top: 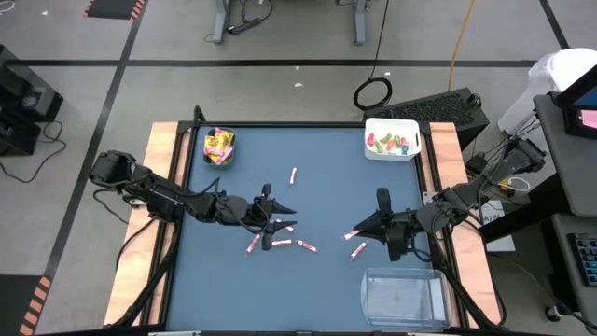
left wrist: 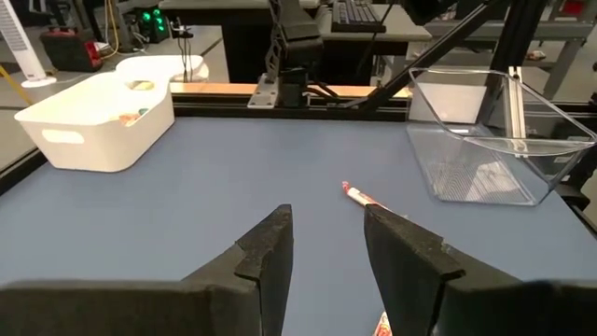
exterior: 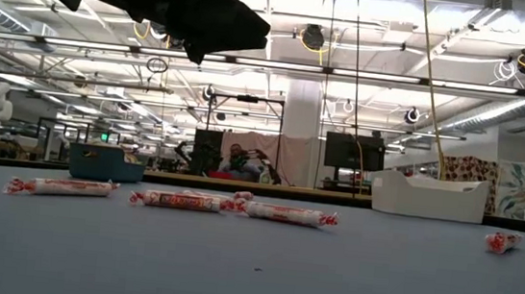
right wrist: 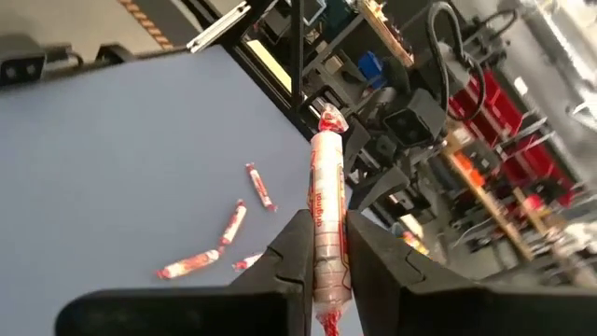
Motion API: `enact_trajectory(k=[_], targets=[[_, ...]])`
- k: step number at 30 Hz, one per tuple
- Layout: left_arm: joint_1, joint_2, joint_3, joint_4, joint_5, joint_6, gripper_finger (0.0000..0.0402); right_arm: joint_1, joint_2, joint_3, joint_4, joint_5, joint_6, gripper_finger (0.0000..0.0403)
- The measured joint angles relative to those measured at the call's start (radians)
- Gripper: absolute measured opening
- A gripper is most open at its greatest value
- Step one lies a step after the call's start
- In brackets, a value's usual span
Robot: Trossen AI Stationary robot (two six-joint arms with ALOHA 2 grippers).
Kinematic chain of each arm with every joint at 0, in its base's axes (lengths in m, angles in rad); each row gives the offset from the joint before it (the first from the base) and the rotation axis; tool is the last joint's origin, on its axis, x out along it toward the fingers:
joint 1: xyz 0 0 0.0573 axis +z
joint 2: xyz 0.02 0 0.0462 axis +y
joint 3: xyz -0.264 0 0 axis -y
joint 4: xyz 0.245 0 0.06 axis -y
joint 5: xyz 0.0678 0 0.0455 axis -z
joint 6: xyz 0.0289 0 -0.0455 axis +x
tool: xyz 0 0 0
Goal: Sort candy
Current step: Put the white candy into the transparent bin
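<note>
Several pink-white candy sticks [top: 306,246] lie flat on the blue table near its middle, and one lone stick [top: 293,175] lies farther back. My left gripper [top: 283,224] [left wrist: 326,247] is open and hovers over this cluster, touching none of it. Beyond its fingers lies one stick [left wrist: 359,196]. My right gripper [top: 357,231] [right wrist: 324,229], right of the middle, is shut on a pink-white stick [right wrist: 326,201]. Another stick [top: 358,250] lies just nearer than it. The low view shows three sticks [exterior: 180,200] in a row and one piece [exterior: 503,242] to the right. My right gripper pinches the pink-white stick between its two fingers [right wrist: 297,245], on the stick's lower half [right wrist: 328,257]. The stick lies along the fingers, and its free end [right wrist: 328,121] reaches well past the fingertips. It is lifted clear of the table.
A teal bin [top: 219,147] holding yellow packets stands at the far left corner. The white bin [top: 392,138] at the far right holds green and red pieces. A clear bin [top: 403,294] sits at the near right. Wooden rails [top: 160,177] line the table's sides.
</note>
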Motion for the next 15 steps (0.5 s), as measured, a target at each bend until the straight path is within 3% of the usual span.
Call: enact_trajectory(k=[4,15], targets=[[0.0,0.0,0.0,0.0,0.0,0.018,0.0141,0.0,0.0,0.0,0.0,0.0,-0.068,0.0044],[0.0,0.0,0.0,0.0,0.0,0.026,0.0141,0.0,0.0,0.0,0.0,-0.002,-0.019,0.0048]])
